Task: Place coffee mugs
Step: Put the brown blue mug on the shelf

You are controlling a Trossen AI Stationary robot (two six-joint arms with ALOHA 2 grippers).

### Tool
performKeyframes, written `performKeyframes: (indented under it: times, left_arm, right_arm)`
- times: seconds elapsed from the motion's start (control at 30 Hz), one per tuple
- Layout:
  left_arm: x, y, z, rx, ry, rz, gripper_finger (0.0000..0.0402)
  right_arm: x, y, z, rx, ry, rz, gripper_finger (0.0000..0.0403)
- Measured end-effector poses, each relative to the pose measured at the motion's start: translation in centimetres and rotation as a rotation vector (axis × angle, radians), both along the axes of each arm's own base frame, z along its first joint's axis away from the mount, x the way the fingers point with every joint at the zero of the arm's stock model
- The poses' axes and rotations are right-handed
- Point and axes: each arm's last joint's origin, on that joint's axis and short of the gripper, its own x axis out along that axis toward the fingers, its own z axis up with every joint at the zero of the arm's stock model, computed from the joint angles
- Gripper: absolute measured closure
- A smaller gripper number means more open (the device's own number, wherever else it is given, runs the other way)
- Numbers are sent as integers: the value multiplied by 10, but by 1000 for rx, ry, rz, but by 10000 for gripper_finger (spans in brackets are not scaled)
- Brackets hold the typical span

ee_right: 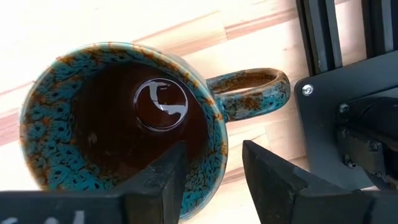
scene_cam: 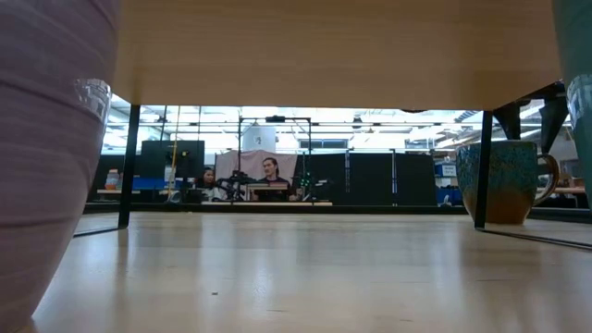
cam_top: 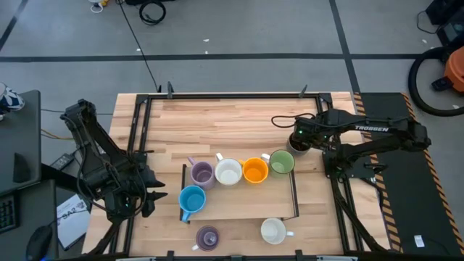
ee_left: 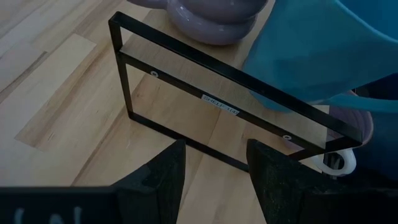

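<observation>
A dark brown mug [ee_right: 118, 118] with a teal speckled rim stands upright on the table [scene_cam: 507, 182], right of the low wooden shelf [cam_top: 239, 206]. My right gripper [ee_right: 214, 165] hangs over it [cam_top: 299, 141], pointing down and open. One finger is over the mug's inside and the other outside its wall, beside the handle [ee_right: 252, 93]. On the shelf stand a lavender mug [cam_top: 201, 174], a white mug [cam_top: 228, 172], an orange mug [cam_top: 255, 170], a green mug [cam_top: 281, 162] and a light blue mug [cam_top: 192, 199]. My left gripper [ee_left: 214, 168] waits open at the shelf's left end [cam_top: 148, 192].
A second lavender mug [cam_top: 208, 237] and a second white mug [cam_top: 273, 231] stand on the table near its front edge. The shelf's black leg frame [ee_left: 205, 93] stands just ahead of my left gripper. A black rail frame [cam_top: 232, 96] borders the table. People sit in the room beyond.
</observation>
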Motion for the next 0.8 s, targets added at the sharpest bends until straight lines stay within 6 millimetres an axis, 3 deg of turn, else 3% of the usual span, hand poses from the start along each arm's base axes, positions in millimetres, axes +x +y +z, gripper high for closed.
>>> performKeyframes:
  times: [0.2, 0.37, 0.6, 0.8]
  left_arm:
    - [0, 0, 0, 0, 0, 0, 225]
    - [0, 0, 0, 0, 0, 0, 225]
    - [0, 0, 0, 0, 0, 0, 225]
    - [0, 0, 0, -1, 0, 0, 225]
  right_arm:
    - [-7, 2, 13, -20, -67, 17, 240]
    - [-20, 5, 34, -67, -143, 154, 240]
    - [-43, 12, 54, -198, -151, 763, 240]
    - [-54, 13, 56, -293, -51, 1134, 240]
